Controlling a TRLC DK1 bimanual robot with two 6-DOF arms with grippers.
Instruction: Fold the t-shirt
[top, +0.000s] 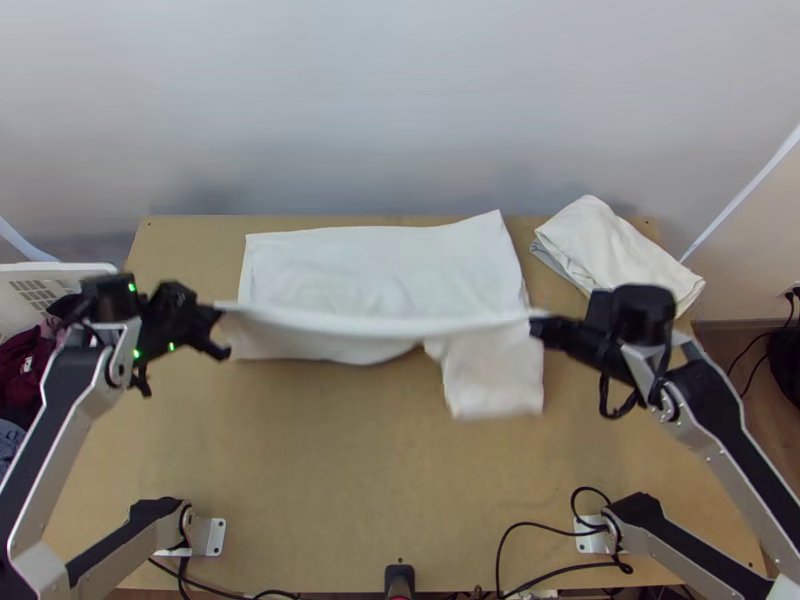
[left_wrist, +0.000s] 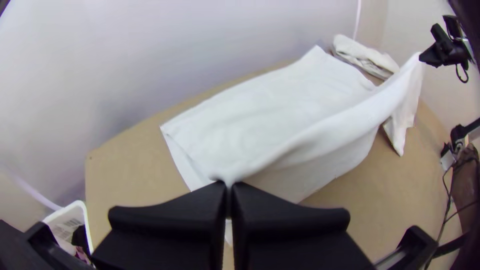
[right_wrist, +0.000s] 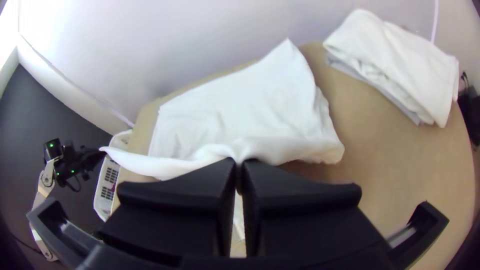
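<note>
The white t-shirt (top: 380, 265) lies across the table's far middle, its near part lifted into a taut band between both grippers. At the band's left end, my left gripper (top: 222, 312) is shut on the cloth; in the left wrist view the left gripper (left_wrist: 228, 185) pinches the t-shirt (left_wrist: 280, 110). My right gripper (top: 537, 325) holds the band's right end, and in the right wrist view the right gripper (right_wrist: 239, 162) is shut on the t-shirt (right_wrist: 240, 105). A flap hangs down beside the right gripper, towards the table's near side.
Folded white cloth (top: 610, 245) lies at the table's far right. A white basket (top: 60, 270) with dark clothes stands off the left edge. Black cables (top: 540, 575) run along the near edge of the wooden table (top: 350, 470).
</note>
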